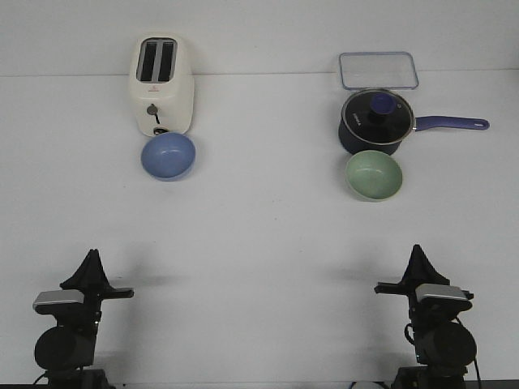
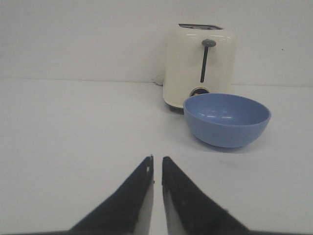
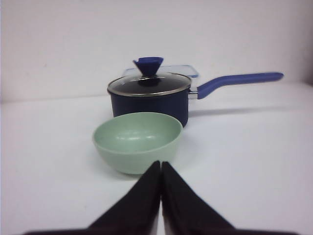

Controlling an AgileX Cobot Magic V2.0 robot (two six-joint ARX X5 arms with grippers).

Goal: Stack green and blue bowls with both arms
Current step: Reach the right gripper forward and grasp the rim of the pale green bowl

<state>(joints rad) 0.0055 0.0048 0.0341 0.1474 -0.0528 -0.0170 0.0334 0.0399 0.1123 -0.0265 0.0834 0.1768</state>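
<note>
White and matte, the table (image 1: 259, 235) fills the front view, and we see both task bowls resting on it, upright and well apart. On our left, the periwinkle blue bowl (image 1: 169, 156) is round, smooth and plain, and it sits just in front of a glossy cream toaster (image 1: 163, 84) with two dark slots; we cannot tell whether the two touch. On our right, the pale sage green bowl (image 1: 375, 175) is the same rounded shape, and it sits just in front of a dark navy saucepan (image 1: 376, 123) with a glass lid and a long blue handle pointing right. Behind the pan lies a clear rectangular container (image 1: 378, 70).

A wide band of bare table separates the bowls from each other and from both arms at the near edge. Our left gripper (image 1: 92, 258) is a slim black pincer, with its tapered fingers (image 2: 134, 196) nearly together, a thin slit between them, holding nothing. Our right gripper (image 1: 418, 251) has its fingers (image 3: 186, 205) pressed together, also holding nothing. From the right wrist the green bowl lies directly beyond the fingertips; from the left wrist the blue bowl lies ahead and off to one side.
</note>
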